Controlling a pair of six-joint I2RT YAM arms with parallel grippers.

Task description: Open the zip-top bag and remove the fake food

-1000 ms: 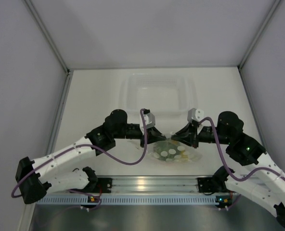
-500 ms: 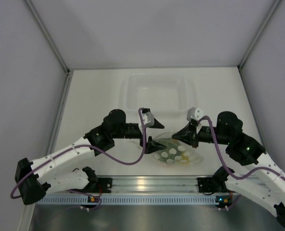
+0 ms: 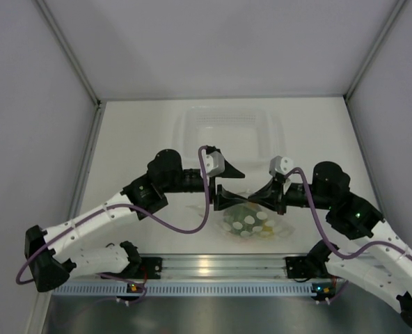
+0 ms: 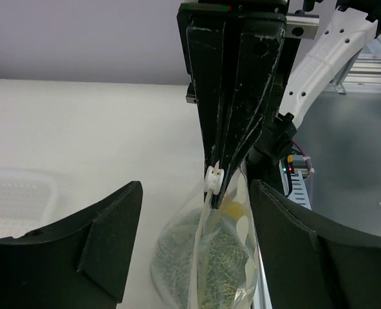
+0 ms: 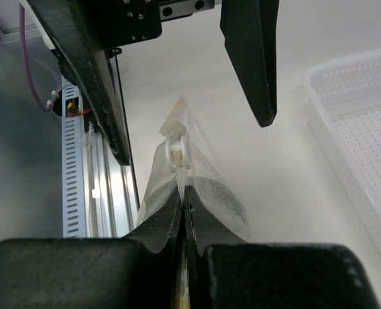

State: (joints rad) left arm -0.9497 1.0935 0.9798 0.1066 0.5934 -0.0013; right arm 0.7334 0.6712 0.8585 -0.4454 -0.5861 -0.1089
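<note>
The zip-top bag (image 3: 250, 224) stands on the table in front of the arms, its zip edge held up. My right gripper (image 3: 259, 199) is shut on that top edge, just behind the white slider (image 5: 176, 149). My left gripper (image 3: 228, 185) is open, with one finger on each side of the bag's top (image 4: 206, 244) and no contact visible. Through the plastic I see fake food: a mottled green melon (image 4: 177, 261) and a yellow piece (image 4: 232, 206). In the left wrist view the right gripper's closed fingers (image 4: 232, 116) come down onto the slider (image 4: 213, 179).
A rigid clear tub (image 3: 185, 139) sits behind the bag; its white perforated corner shows in both wrist views (image 4: 17, 199) (image 5: 364, 129). The metal rail (image 3: 213, 266) and cable duct run along the near table edge, close beside the bag.
My left gripper, shut at the middle of the bag's top a second ago, has opened and shifted right and up, so its fingers now straddle the bag's top. The right gripper stays clamped.
</note>
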